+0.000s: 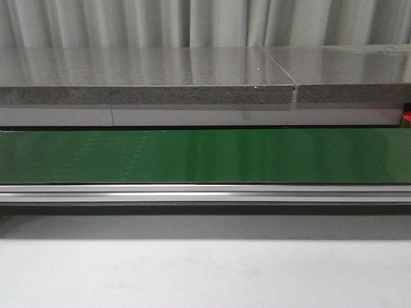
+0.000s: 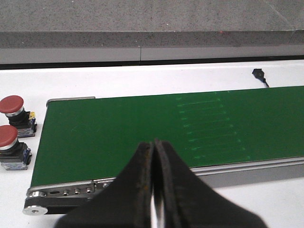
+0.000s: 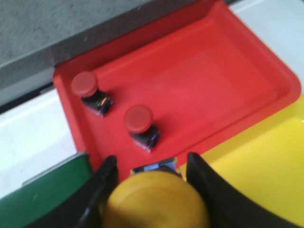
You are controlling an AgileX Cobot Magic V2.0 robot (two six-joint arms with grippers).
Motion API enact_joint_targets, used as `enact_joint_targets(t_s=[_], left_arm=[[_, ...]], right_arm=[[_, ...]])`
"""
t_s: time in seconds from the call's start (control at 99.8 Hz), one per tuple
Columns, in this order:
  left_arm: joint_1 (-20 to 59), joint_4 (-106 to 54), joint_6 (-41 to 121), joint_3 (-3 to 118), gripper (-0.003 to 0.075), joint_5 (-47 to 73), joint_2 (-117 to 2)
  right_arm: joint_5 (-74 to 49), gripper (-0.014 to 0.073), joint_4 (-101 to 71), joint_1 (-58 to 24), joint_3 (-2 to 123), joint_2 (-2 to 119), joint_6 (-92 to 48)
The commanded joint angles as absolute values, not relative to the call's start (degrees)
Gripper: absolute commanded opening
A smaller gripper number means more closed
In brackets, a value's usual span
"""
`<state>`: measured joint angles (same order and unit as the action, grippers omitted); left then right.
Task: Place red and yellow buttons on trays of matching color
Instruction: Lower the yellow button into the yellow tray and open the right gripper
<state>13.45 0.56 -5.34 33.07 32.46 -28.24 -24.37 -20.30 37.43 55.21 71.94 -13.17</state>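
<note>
The front view shows only the green belt (image 1: 205, 156) running across the frame, its metal rail below it, a grey stone ledge (image 1: 148, 76) behind and white table (image 1: 205, 273) in front; no arm or button appears there, and just a bit of the red tray at the right edge.

The left wrist view adds the belt's end with its roller (image 2: 35, 210) and two red buttons (image 2: 10, 105) (image 2: 6, 137) standing upright on the white table just beside that end, one next to the other, neither on the belt. A small black plug (image 2: 259, 73) lies on the table beyond the belt. The left gripper (image 2: 154, 190) hangs over the near edge of the belt with its black fingers pressed together and nothing between them.

The right wrist view alone shows both trays. The red tray (image 3: 199, 80) lies against the grey ledge, and the yellow tray (image 3: 266, 161) sits touching its side. Two more red buttons (image 3: 85, 84) (image 3: 138, 118) stand inside the red tray, near one another but apart. The right gripper (image 3: 152, 190) has its fingers spread around a yellow button (image 3: 154, 202), clasping it on both sides; the button's cap fills the space between them. It is held above the border where the two trays meet, with a corner of the belt just beside.
</note>
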Motion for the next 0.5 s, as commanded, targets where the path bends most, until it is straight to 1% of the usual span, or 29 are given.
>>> enact_joint_targets(t_s=[0.0,0.221,0.491], left_arm=[[13.55,0.41,-5.95,34.63,-0.0019,27.83,-28.49],[13.55,0.41,-5.95,34.63,-0.0019,27.83,-28.49],[13.55,0.41,-5.95,34.63,-0.0019,27.83,-28.49]], right_arm=[[-16.20,0.0127,-21.18,39.10,56.83,71.64,-12.76],[-16.14,0.0127,-21.18,42.71,56.83,76.93,-12.76],[-15.73,0.0127,-20.25,43.25,56.83,83.70,-12.81]])
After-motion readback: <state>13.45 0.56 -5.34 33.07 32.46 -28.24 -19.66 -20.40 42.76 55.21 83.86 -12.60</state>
